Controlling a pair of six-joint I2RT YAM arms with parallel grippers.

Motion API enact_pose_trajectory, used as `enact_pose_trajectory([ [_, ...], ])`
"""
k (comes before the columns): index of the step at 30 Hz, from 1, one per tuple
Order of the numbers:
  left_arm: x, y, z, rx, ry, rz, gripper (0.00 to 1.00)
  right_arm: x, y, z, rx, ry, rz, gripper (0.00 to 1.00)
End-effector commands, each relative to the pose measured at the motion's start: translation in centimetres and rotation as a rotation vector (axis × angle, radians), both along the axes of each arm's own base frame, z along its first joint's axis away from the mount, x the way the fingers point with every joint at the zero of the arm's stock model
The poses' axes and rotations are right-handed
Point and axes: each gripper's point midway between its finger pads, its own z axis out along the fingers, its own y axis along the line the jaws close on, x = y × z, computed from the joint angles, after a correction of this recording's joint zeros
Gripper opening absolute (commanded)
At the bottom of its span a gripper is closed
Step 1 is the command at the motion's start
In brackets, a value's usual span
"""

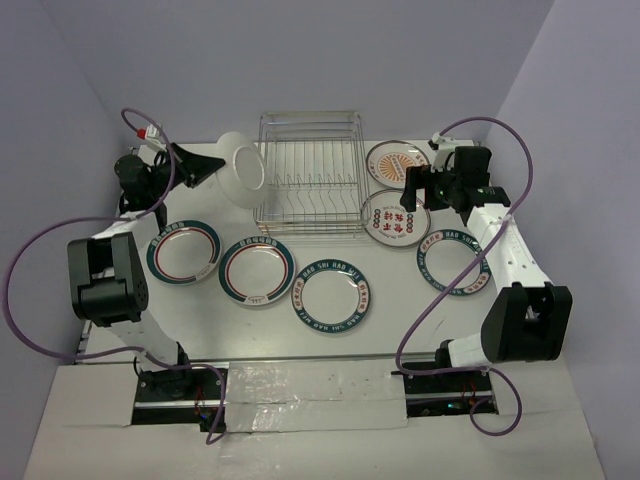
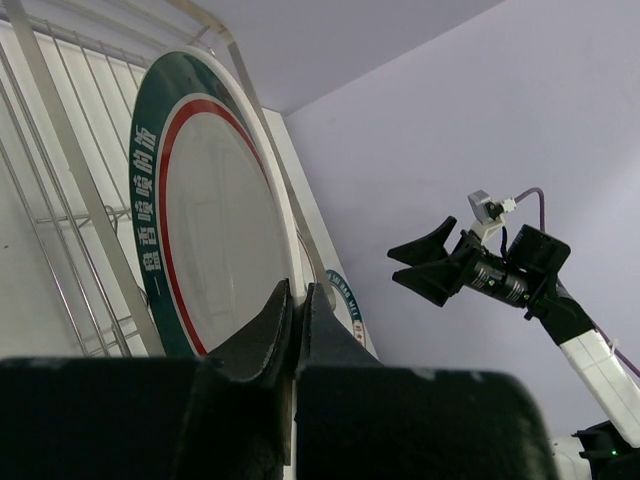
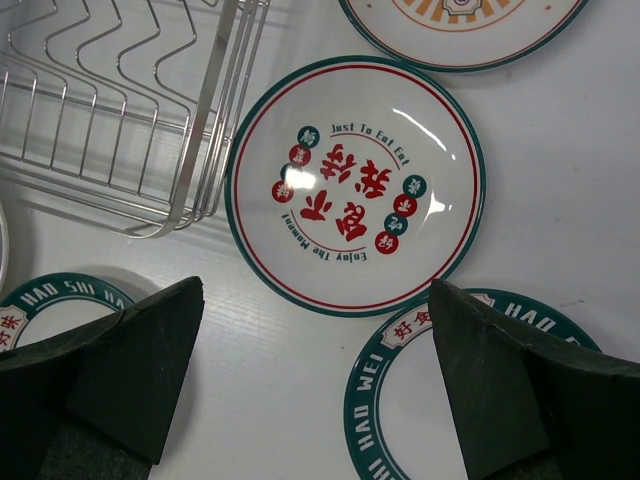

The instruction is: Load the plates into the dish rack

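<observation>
My left gripper (image 1: 197, 165) is shut on the rim of a plate (image 1: 241, 170), holding it on edge at the left end of the dish rack (image 1: 308, 170); its plain white underside faces the top camera. In the left wrist view the fingertips (image 2: 297, 310) pinch that plate's (image 2: 210, 230) teal rim, with rack wires (image 2: 60, 200) beside and behind it. My right gripper (image 1: 413, 187) is open and empty above a plate with red characters (image 1: 395, 215). In the right wrist view the gripper (image 3: 315, 370) hovers just below that plate (image 3: 355, 185).
Three plates lie in a row in front of the rack (image 1: 183, 250), (image 1: 257, 270), (image 1: 331, 293). One lies at the right (image 1: 455, 262) and one with an orange centre at the back right (image 1: 397, 160). The rack's corner (image 3: 120, 110) is left of my right gripper.
</observation>
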Motion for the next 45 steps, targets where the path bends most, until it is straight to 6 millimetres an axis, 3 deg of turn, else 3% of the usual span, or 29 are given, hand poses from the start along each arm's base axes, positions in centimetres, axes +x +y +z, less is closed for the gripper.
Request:
enact_pose_trajectory([
  [1, 0.8, -0.1, 2.6, -0.003, -0.087, 0.013, 0.0, 0.8, 0.0, 1.1, 0.003, -0.029, 0.003, 1.0],
  [6, 1.4, -0.3, 3.3, -0.003, -0.115, 0.017, 0.0, 0.8, 0.0, 0.9, 0.002, -0.025, 0.004, 1.0],
  [11, 2.2, -0.8, 1.8, 0.038, -0.077, 0.03, 0.01, 0.9, 0.0, 0.9, 0.002, -0.025, 0.004, 1.0],
  [17, 3.5, -0.5, -1.1, 0.067, -0.006, 0.066, 0.19, 0.9, -0.1, 1.1, -0.007, -0.029, 0.003, 1.0],
  [25, 4.2, -1.0, -2.6, 0.077, 0.037, 0.057, 0.38, 0.9, -0.1, 1.1, -0.005, -0.027, 0.003, 1.0],
  [29, 4.5, -0.5, -0.9, 0.14, 0.001, 0.081, 0.53, 0.8, -0.1, 1.6, -0.008, -0.039, 0.004, 1.0],
  [34, 5.0, 1.7, 2.2, 0.412, -0.11, 0.174, 0.59, 0.7, -0.2, 2.3, -0.014, -0.053, 0.007, 1.0],
  [35, 4.6, 2.3, 4.6, 0.487, -0.178, 0.203, 0.59, 0.7, -0.2, 2.5, -0.02, -0.061, 0.009, 1.0],
  [36, 4.0, 3.5, 3.5, 0.638, -0.2, 0.212, 0.62, 0.7, -0.4, 2.7, -0.025, -0.066, 0.006, 1.0],
  [37, 2.7, 4.0, 4.7, 0.717, -0.253, 0.217, 0.64, 0.6, -0.4, 2.9, -0.028, -0.073, 0.006, 1.0],
  [38, 1.9, 4.9, 4.4, 0.898, -0.367, 0.189, 0.66, 0.6, -0.4, 2.9, -0.032, -0.076, 0.009, 1.0],
  [39, 0.1, 5.2, 2.4, 0.995, -0.343, 0.118, 0.7, 0.5, -0.4, 2.9, -0.033, -0.077, 0.014, 1.0],
  [41, -3.0, 6.8, 1.0, 1.227, -0.445, 0.045, 0.71, 0.4, -0.4, 3.0, -0.035, -0.081, 0.015, 1.0],
  [45, -10.2, 8.6, -4.8, 1.414, -0.469, -0.195, 0.78, 0.4, -0.2, 2.6, -0.027, -0.073, 0.029, 1.0],
])
